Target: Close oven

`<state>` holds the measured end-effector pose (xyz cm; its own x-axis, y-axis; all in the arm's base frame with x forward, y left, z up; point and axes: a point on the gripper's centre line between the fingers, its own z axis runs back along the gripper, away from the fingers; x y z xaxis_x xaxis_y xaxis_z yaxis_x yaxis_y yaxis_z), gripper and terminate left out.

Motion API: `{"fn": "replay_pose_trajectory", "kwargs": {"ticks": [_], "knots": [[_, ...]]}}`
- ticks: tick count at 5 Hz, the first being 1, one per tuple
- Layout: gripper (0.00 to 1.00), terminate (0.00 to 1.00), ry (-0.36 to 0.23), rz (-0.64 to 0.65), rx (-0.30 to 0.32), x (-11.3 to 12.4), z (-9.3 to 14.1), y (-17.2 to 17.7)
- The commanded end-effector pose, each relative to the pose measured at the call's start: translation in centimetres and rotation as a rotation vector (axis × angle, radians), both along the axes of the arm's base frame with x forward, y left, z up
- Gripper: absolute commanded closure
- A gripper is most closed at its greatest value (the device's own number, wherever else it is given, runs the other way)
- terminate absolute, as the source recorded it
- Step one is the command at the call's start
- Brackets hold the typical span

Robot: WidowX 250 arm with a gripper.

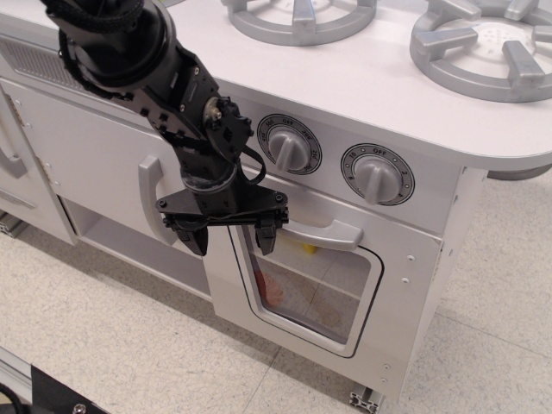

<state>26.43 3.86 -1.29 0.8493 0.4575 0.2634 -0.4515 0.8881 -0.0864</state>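
Observation:
The oven [392,285] is a white toy-kitchen compartment under three grey dials. Its door [319,289] has a rounded clear window and a wide grey bar handle [323,235]. The door stands upright against the front, level with the frame. Blurred orange and yellow items show behind the window. My black gripper [228,237] is open, its two fingers spread, right in front of the door's upper left corner. One fingertip [266,241] is close by the handle's left end. Nothing is between the fingers.
A narrower windowless white door [95,164] with a vertical grey handle [151,194] is left of the oven, with an open shelf [129,246] below. Grey burners [483,43] sit on the counter above. Tiled floor [103,345] lies in front.

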Motion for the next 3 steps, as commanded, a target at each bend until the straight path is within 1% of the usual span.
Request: {"fn": "replay_pose_trajectory", "kwargs": {"ticks": [1,2,3], "knots": [[0.0,0.0,-0.029,-0.076,-0.017,-1.8,4.5,0.4],[0.0,0.0,-0.024,-0.083,-0.059,-2.2,7.8,0.8],[0.0,0.0,-0.024,-0.083,-0.059,-2.2,7.8,0.8]]}}
